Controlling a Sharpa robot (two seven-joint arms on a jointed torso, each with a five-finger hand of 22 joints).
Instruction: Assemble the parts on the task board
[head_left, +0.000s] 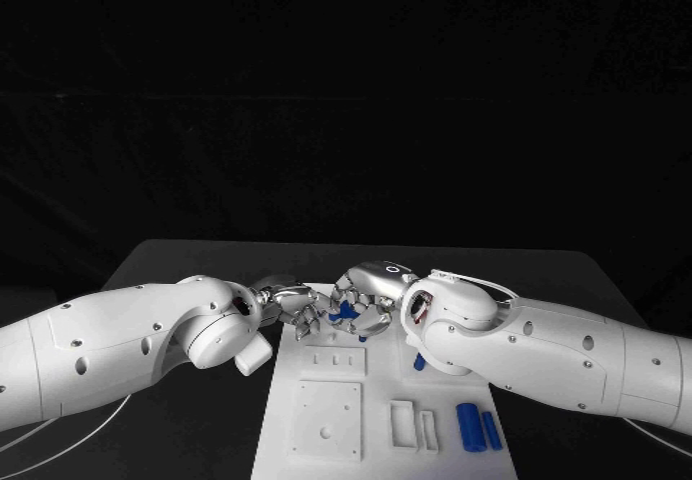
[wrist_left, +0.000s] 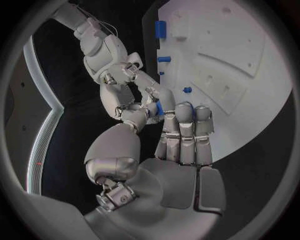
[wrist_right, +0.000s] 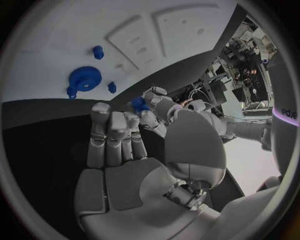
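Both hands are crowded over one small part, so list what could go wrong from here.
1. The left hand and right hand meet fingertip to fingertip around a small blue part; a handover slip could drop it.
2. It is held above the board's far end, near a blue gear; a fall could knock that.
3. The fingers are so close they may collide.

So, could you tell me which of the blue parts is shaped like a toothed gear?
The blue gear standing on the task board. It is a wide toothed disc, while the blue pieces beside it are small plain pegs.
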